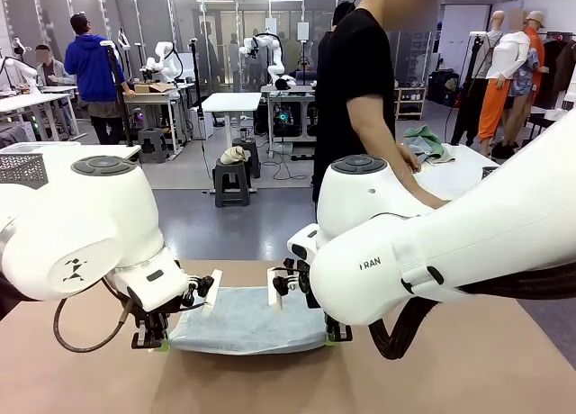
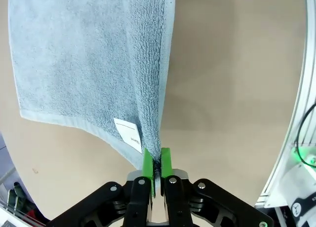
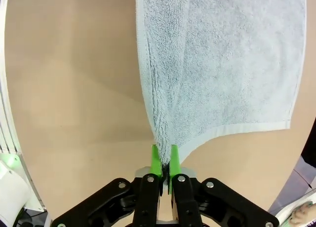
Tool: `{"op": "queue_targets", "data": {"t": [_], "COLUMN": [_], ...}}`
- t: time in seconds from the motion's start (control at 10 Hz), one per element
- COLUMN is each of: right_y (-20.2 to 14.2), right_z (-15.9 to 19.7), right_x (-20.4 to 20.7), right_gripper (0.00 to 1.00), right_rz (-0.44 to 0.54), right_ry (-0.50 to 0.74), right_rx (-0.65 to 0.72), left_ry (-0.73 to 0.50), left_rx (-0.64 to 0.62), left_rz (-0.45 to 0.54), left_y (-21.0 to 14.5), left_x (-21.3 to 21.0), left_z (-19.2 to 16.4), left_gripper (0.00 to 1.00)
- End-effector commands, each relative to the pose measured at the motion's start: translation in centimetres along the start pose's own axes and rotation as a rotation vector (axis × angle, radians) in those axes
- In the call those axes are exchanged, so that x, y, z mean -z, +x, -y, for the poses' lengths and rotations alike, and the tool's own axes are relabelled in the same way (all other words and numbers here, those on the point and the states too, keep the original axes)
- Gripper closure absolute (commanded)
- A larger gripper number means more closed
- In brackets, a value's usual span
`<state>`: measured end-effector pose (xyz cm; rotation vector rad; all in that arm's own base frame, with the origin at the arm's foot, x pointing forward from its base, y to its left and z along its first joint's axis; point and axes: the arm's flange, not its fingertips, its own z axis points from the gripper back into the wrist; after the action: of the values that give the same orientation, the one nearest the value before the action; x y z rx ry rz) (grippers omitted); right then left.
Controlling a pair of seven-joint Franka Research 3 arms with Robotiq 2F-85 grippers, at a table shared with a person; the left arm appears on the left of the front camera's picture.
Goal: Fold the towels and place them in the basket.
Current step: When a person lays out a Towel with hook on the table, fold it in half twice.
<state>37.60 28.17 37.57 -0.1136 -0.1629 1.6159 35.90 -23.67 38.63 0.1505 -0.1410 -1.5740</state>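
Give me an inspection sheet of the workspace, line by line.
Surface: brown table, plain.
Job's things: blue-grey towel held above the table; green towel crumpled on the far white table.
Clutter: pale mesh basket at far left.
Grippers: left gripper and right gripper, jaws shut on the blue-grey towel's near corners.
Cables: black cable looping under the left arm.
Surroundings: person standing across the table.

Cannot read print on white label (image 2: 129, 134): too small. Cannot follow pale blue-grey towel (image 2: 89, 54) past 12 o'clock edge, either wrist view. Can see pinched corners between green pads (image 2: 147, 164). Front view: cannot trace towel ends at 9 and 3 o'clock behind left arm (image 1: 81, 225), right arm (image 1: 450, 243).
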Motion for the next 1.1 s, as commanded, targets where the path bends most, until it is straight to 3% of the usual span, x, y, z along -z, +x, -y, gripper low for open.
{"op": "queue_targets", "data": {"t": [0.0, 0.2, 0.6, 1.0], "right_y": [-0.2, 0.0, -0.9, -0.3], "right_z": [0.1, 0.0, 6.2, 11.2], "right_x": [0.1, 0.1, 0.8, 2.7], "right_gripper": [0.93, 0.93, 0.93, 0.93], "right_rz": [0.000, -0.001, 0.076, 0.074], "right_ry": [0.002, 0.001, 0.086, 0.121], "right_rx": [0.005, 0.000, -0.088, -0.099], "left_ry": [0.004, 0.000, -0.172, -0.196], "left_rx": [-0.002, 0.000, 0.085, 0.088], "left_rz": [0.005, 0.000, 0.053, 0.030], "left_y": [0.0, 0.0, -0.6, 1.1], "left_x": [0.0, 0.0, 1.7, 3.2], "left_z": [0.0, 0.0, -6.0, -11.8], "left_gripper": [0.93, 0.93, 0.93, 0.93]}}
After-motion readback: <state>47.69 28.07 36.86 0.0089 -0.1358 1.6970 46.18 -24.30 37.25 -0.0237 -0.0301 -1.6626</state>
